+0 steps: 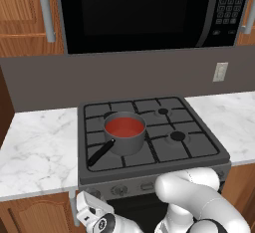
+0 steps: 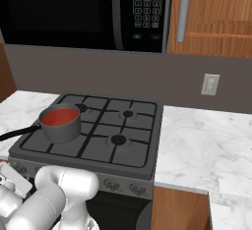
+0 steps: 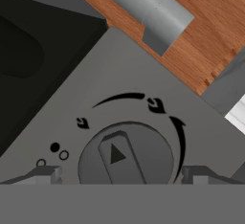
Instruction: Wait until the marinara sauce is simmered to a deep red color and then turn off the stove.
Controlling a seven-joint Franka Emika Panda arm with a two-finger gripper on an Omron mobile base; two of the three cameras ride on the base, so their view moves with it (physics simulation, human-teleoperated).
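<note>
Left base view: the stove (image 1: pixel 199 142) sits between marble counters under a black microwave (image 1: pixel 144 13). A small saucepan (image 1: pixel 124 136) stands on the front-left burner, long handle pointing toward the front-left corner. The marinara sauce (image 1: pixel 124 126) fills it as a flat orange-red disc, not clearly deep red yet by my read. The arm reaches down to the front panel at the stove's left end, where the knobs sit.

Right base view: same pan at the stove's left side, sauce red, other three burners bare. More knobs (image 2: pixel 134 189) show along the front panel, right part.

Hand view: one knob (image 3: pixel 125 156) sits dead ahead, round, grey, with a raised central ridge bearing an arrow mark. The gripper (image 3: pixel 122 175) straddles it, fingers (image 3: pixel 45 175) spread wide on either side, apart from the knob, gripping nothing.

Handling judgement: knob is rigid and fixed, turns only about its axis; smooth round rim likely slips, so pinch across the raised ridge. Pan itself needs no touch.
</note>
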